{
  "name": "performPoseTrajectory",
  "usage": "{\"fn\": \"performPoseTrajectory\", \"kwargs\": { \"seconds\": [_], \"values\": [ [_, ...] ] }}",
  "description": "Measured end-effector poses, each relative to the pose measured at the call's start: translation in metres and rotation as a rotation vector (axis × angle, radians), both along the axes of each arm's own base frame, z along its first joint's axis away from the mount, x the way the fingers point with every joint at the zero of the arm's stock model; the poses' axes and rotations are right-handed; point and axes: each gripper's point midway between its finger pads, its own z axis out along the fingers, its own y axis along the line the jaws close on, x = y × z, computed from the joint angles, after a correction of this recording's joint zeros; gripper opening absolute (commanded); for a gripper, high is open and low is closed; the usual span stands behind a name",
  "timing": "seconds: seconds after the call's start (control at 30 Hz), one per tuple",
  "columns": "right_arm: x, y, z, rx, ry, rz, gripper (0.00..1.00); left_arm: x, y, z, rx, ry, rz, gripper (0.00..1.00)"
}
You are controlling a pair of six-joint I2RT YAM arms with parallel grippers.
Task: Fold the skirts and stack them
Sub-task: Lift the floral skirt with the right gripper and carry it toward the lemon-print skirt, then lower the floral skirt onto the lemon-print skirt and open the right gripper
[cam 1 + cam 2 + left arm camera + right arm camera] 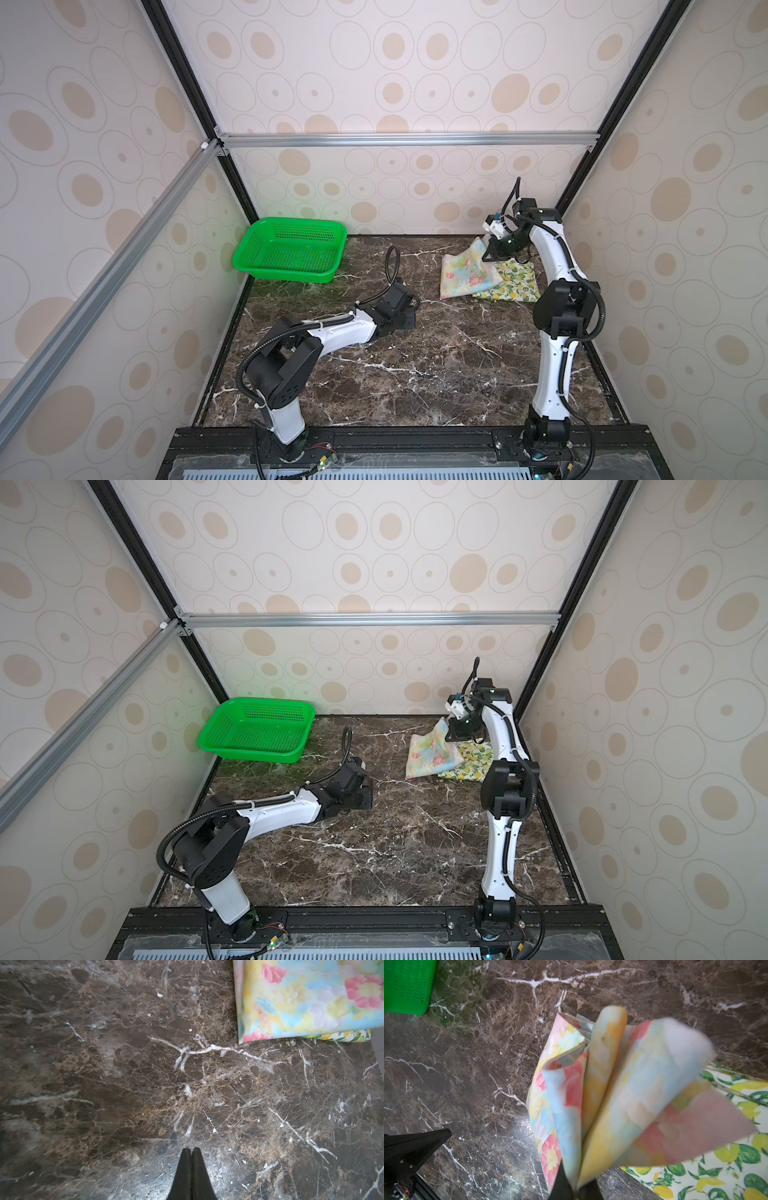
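**Right arm mid-stack: floral skirt pinched, not yet on the lemon one**

- The right gripper [575, 1186] is clamped on a bunched edge of the floral skirt [467, 270]. The wrist view shows several layers fanning out from the pinch, so it is gripping a folded bundle, not a single ply.
- In both top views that held corner is raised at the far right of the table [415, 353]. The rest of the skirt slopes down to the marble, with its near edge resting there.
- The lemon skirt [515, 282] lies flat just to the right of it. The floral one overlaps its left edge, but most of the lemon print is uncovered.
- The left gripper [191, 1150] has its fingers pressed together on nothing. It sits low over bare marble near mid-table, with the floral skirt's corner a little way ahead of it.
- The green basket [286, 274] is in the far left corner, empty and well apart from the skirts.

My read is that folding looks mostly done and this is the stacking step.

What the next move calls for:
- Carry the pinched edge rightward over the lemon skirt.
- Lower it so the layers land square, then let go.
- Risk: the fanned layers may splay or unfold on release, so keep the lift low and lay it down rather than drop it.
- The left arm could pin the near edge if the skirt drags.
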Motion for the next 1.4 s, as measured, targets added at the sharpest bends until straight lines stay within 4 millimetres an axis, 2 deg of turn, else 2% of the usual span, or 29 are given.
{"fn": "performPoseTrajectory", "kwargs": {
  "seconds": [0.2,0.33,0.47,0.6,0.83,0.93,1.23,1.4],
  "values": [
    [-0.006,-0.013,-0.027,-0.003,0.054,-0.021,0.0,-0.001,-0.002,-0.003,-0.004,0.012,-0.009,0.0],
    [-0.006,-0.029,-0.045,0.04,0.072,-0.064,0.0,-0.001,-0.002,-0.002,-0.005,0.013,-0.009,0.0],
    [-0.005,-0.045,-0.051,0.088,0.062,-0.108,0.0,-0.001,-0.002,-0.002,-0.005,0.013,-0.009,0.0],
    [0.0,-0.052,-0.037,0.13,0.006,-0.127,0.0,-0.001,-0.003,-0.002,-0.006,0.013,-0.01,0.0],
    [0.013,-0.046,0.002,0.211,-0.123,-0.108,0.0,-0.001,-0.003,-0.002,-0.007,0.015,-0.011,0.0],
    [0.017,-0.049,0.007,0.249,-0.146,-0.115,0.0,-0.001,-0.003,-0.002,-0.007,0.015,-0.011,0.0],
    [0.017,-0.076,0.019,0.352,-0.176,-0.16,0.0,-0.003,-0.002,-0.011,0.01,0.038,-0.013,0.0],
    [0.014,-0.082,0.034,0.427,-0.187,-0.158,0.0,-0.005,-0.001,-0.018,0.02,0.055,-0.016,0.0]
  ]
}}
